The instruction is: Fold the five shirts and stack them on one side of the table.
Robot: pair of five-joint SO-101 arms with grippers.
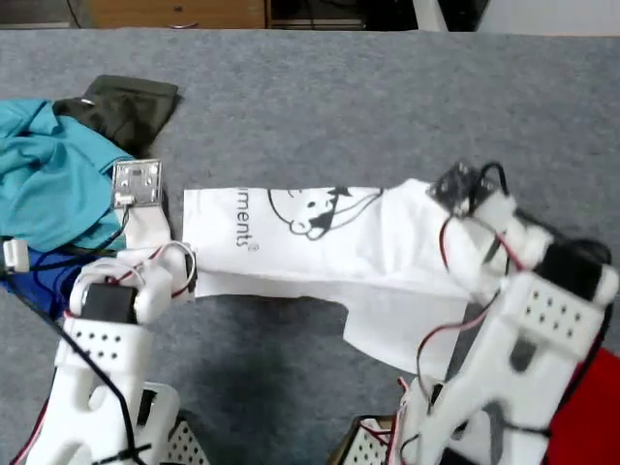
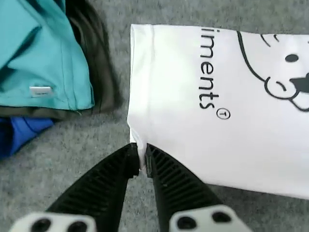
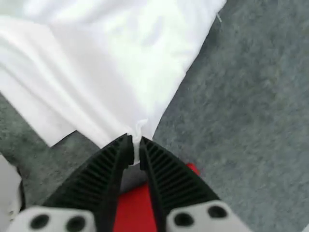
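White shirt [image 1: 320, 242] pinched by left gripper [image 2: 140, 162] and right gripper [image 3: 135, 147], red cloth [image 1: 596, 417] mostly hidden

Grey, felt-like table [image 1: 387, 107] surface, evenly textured. Beyond the table's far edge stands a wooden cabinet [image 1: 174, 13]. A white panel [image 1: 547, 15] stands further along that same edge.

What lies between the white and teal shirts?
Left wrist view: a dark olive shirt peeking from under the teal shirt, then bare grey table before the white shirt.
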